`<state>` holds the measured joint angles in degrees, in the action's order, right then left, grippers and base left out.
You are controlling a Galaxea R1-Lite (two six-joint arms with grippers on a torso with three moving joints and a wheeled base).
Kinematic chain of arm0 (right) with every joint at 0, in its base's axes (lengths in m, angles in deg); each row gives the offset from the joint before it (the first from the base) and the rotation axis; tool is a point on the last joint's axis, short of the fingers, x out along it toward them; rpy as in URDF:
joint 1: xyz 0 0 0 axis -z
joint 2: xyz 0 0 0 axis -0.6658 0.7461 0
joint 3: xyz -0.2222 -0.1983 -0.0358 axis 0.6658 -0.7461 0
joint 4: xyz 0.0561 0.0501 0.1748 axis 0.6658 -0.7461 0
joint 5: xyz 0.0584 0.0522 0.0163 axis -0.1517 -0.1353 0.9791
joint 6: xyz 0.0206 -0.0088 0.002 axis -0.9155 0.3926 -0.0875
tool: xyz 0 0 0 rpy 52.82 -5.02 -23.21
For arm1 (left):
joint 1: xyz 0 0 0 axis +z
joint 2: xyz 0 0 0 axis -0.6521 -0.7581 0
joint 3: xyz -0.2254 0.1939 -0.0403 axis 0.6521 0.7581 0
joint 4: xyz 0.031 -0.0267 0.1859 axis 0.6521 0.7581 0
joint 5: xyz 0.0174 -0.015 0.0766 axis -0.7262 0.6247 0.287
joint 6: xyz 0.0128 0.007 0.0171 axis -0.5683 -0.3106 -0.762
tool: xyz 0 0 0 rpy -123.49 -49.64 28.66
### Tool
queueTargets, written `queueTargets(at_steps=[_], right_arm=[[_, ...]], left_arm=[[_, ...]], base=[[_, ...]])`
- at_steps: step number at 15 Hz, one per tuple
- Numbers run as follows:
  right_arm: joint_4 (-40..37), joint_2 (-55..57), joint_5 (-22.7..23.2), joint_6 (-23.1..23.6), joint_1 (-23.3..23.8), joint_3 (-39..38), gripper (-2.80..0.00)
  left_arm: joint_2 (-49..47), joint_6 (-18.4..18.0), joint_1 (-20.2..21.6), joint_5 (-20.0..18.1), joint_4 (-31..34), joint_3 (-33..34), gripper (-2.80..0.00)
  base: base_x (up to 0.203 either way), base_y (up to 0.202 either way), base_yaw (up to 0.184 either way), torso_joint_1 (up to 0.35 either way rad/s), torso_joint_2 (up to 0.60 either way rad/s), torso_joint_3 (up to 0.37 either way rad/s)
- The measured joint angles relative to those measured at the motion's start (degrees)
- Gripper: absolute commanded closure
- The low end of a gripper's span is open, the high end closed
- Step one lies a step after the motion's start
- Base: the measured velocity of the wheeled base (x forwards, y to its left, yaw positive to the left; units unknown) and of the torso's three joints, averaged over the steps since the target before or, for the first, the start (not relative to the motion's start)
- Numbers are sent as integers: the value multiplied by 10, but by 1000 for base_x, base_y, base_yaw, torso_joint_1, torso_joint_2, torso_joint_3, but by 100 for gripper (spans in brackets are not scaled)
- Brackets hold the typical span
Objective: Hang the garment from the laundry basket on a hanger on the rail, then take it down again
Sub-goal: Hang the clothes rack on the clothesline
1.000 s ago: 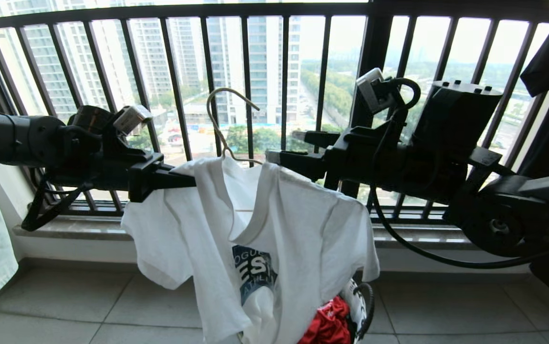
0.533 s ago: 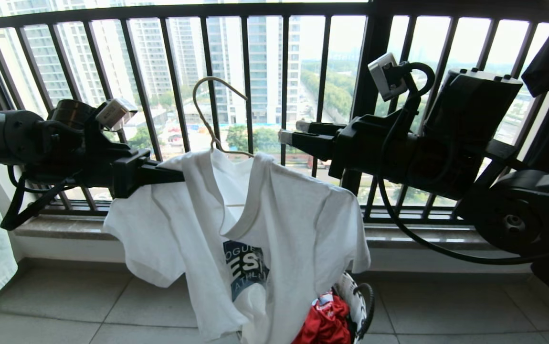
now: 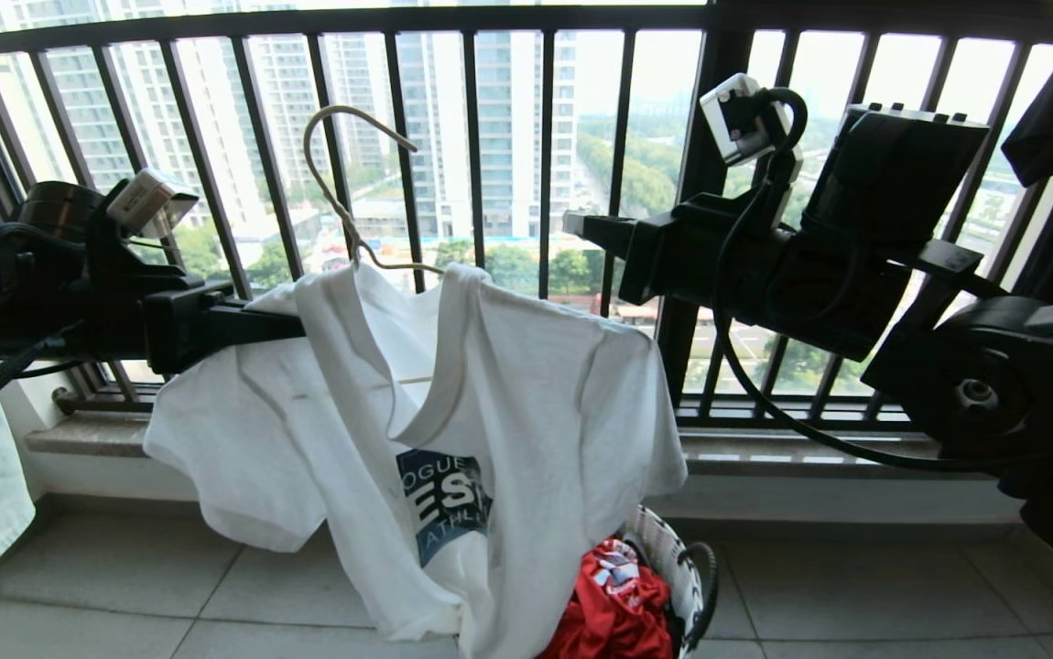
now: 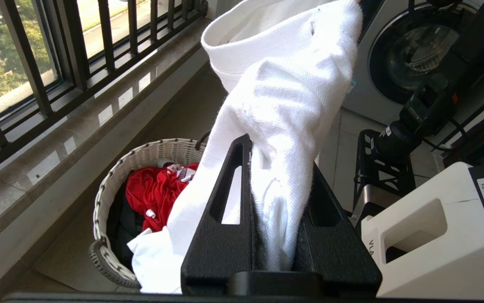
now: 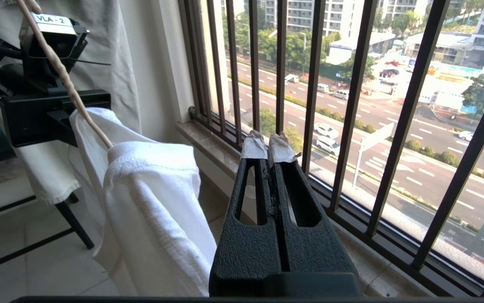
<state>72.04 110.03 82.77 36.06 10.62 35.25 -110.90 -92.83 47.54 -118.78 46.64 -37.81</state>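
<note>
The left gripper [image 3: 284, 322] is pinching a bunched shoulder of the soft white knit garment [image 3: 490, 403], draped on the thin cream wire hanger [image 3: 343, 197] above the round woven laundry basket [image 4: 115, 176]. The right gripper [image 5: 268, 148] is hanging beside it, fingers pressed together on nothing.

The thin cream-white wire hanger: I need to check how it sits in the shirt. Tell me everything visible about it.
The thin cream-white wire hanger is threaded through the neck opening of the white short-sleeved T-shirt. Its long neck rises from the collar, tilted toward the left, ending in an open curved hook that catches on nothing. A short stretch of its shoulder wire shows at the collar; the ends are hidden under cloth. The left gripper clamps the shirt's shoulder; whether it also pinches the wire is hidden.
</note>
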Motion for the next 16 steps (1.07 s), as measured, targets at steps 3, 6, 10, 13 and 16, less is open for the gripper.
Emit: queueTargets(at_steps=[3,6,10,13,16], right_arm=[[-5,11,-21,0,0,19,0],[-7,23,-47,0,0,35,0],[-30,43,-112,-1,0,77,0],[-35,53,-140,-2,0,97,0],[-61,57,-155,-2,0,113,0]], left_arm=[[47,22,27,0,0,36,0],[95,38,66,0,0,74,0],[161,78,143,0,-1,118,0],[191,102,184,0,-1,133,0],[219,116,209,0,-1,134,0]], base=[[0,0,0,0,0,0],[0,0,0,0,0,0],[0,0,0,0,0,0],[0,0,0,0,0,0],[0,0,0,0,0,0]])
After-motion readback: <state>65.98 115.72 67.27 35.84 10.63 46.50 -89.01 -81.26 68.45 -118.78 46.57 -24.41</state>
